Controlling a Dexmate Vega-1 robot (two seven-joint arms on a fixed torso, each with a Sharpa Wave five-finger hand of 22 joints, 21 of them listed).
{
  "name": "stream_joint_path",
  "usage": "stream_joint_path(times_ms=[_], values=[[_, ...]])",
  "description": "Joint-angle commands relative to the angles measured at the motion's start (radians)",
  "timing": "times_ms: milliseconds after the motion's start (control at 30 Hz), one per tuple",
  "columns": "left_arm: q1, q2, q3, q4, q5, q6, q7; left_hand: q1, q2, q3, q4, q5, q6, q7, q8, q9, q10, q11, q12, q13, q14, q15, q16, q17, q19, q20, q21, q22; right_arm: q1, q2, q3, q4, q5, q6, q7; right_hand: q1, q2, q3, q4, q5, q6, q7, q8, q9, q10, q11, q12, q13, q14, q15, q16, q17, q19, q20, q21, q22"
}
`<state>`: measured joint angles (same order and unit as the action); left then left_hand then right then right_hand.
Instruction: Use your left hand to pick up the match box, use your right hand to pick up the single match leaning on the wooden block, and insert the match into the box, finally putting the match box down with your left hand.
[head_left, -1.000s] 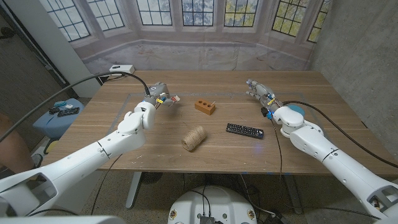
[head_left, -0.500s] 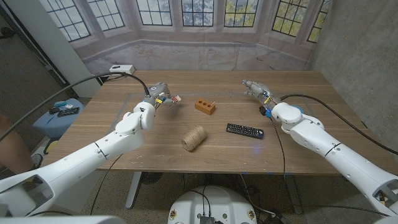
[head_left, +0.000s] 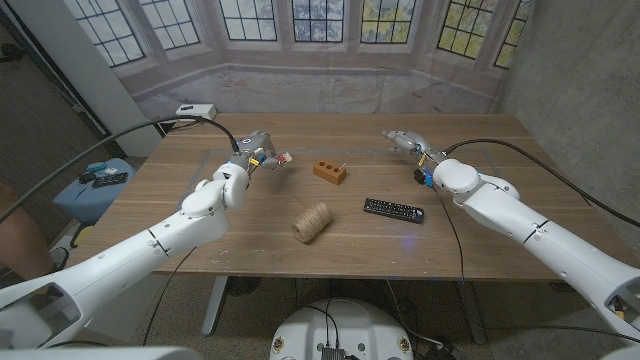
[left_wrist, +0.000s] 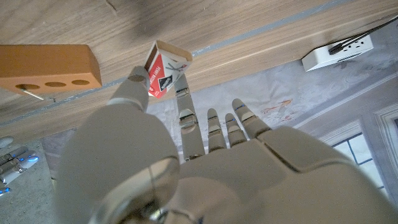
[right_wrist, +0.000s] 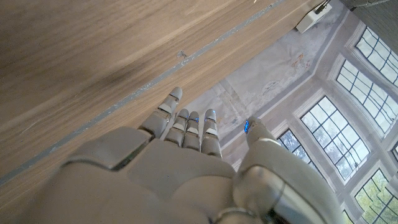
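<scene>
My left hand (head_left: 256, 150) holds the red and white match box (head_left: 280, 158) above the table, left of the wooden block; in the left wrist view the match box (left_wrist: 163, 70) is pinched between thumb and a finger, its drawer partly open. The orange wooden block (head_left: 329, 171) with three holes lies mid-table, and a thin match (head_left: 340, 163) sticks out of its right hole; the block (left_wrist: 46, 65) and match (left_wrist: 31, 94) also show in the left wrist view. My right hand (head_left: 403, 143) hovers to the right of the block, fingers apart, holding nothing (right_wrist: 186, 134).
A ball of twine (head_left: 312, 221) lies nearer to me than the block. A black remote (head_left: 393, 210) lies right of the twine. A white box (head_left: 195, 110) with a cable sits at the table's far left corner. A blue object (head_left: 478, 177) lies behind my right forearm.
My right hand has moved left and a little farther away, toward the block. My left hand and the match box have stayed in place.
</scene>
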<state>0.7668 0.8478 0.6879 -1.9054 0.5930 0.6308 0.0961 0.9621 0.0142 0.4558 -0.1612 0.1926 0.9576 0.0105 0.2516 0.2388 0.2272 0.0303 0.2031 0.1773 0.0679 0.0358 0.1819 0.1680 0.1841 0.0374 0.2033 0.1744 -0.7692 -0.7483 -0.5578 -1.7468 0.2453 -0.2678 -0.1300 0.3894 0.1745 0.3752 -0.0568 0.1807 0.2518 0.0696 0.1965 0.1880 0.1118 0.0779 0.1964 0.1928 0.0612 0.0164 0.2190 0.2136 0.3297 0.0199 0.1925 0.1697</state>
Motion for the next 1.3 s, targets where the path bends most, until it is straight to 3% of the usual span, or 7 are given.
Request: stream_joint_path(times_ms=[33, 500, 900, 1300], values=[[0.008, 0.004, -0.013, -0.012, -0.01, -0.021, 0.01, 0.011, -0.001, -0.001, 0.001, 0.007, 0.01, -0.002, 0.008, 0.007, 0.01, 0.0, 0.001, 0.002, 0.009, -0.001, -0.002, 0.002, 0.004, -0.003, 0.0, 0.005, 0.03, -0.033, -0.038, -0.051, -0.084, -0.069, 0.024, 0.003, -0.013, 0.003, -0.006, -0.002, 0.004, 0.004, -0.001, 0.004, 0.006, -0.001, 0.004, 0.004, -0.001, 0.004, 0.0, 0.001, 0.004, 0.006, 0.003, 0.004], [0.019, -0.002, -0.028, -0.02, -0.033, -0.044, 0.018, 0.012, 0.0, -0.004, 0.001, 0.008, 0.013, -0.001, 0.009, 0.01, 0.011, -0.002, 0.0, 0.003, 0.011, -0.001, -0.002, 0.002, 0.003, -0.002, -0.001, 0.005, 0.065, -0.067, -0.086, -0.11, -0.196, -0.157, 0.066, 0.008, -0.015, 0.003, -0.012, -0.003, 0.006, 0.003, 0.0, 0.004, 0.008, -0.002, 0.004, 0.004, 0.001, 0.004, -0.001, -0.002, 0.005, 0.007, 0.004, 0.004], [0.03, -0.008, -0.047, -0.022, -0.08, -0.067, 0.023, 0.014, 0.001, -0.006, 0.001, 0.009, 0.014, -0.003, 0.01, 0.013, 0.012, -0.002, -0.001, 0.003, 0.01, 0.0, -0.003, 0.002, 0.0, -0.001, -0.002, 0.005, 0.096, -0.082, -0.149, -0.135, -0.34, -0.198, 0.093, 0.034, -0.022, 0.01, -0.04, -0.003, 0.038, -0.005, 0.01, 0.004, 0.039, -0.01, 0.014, 0.003, 0.024, -0.007, 0.002, -0.01, 0.017, 0.006, 0.007, 0.003], [0.031, -0.008, -0.055, -0.018, -0.115, -0.084, 0.026, 0.016, 0.002, -0.008, 0.001, 0.009, 0.012, -0.004, 0.009, 0.015, 0.012, -0.001, -0.002, 0.003, 0.01, 0.002, -0.003, 0.002, 0.0, -0.003, -0.002, 0.005, 0.134, -0.083, -0.2, -0.141, -0.471, -0.219, 0.161, 0.041, -0.021, 0.012, -0.048, -0.003, 0.045, -0.006, 0.011, 0.004, 0.044, -0.015, 0.014, 0.003, 0.029, -0.011, 0.002, -0.012, 0.024, 0.005, 0.009, 0.003]])
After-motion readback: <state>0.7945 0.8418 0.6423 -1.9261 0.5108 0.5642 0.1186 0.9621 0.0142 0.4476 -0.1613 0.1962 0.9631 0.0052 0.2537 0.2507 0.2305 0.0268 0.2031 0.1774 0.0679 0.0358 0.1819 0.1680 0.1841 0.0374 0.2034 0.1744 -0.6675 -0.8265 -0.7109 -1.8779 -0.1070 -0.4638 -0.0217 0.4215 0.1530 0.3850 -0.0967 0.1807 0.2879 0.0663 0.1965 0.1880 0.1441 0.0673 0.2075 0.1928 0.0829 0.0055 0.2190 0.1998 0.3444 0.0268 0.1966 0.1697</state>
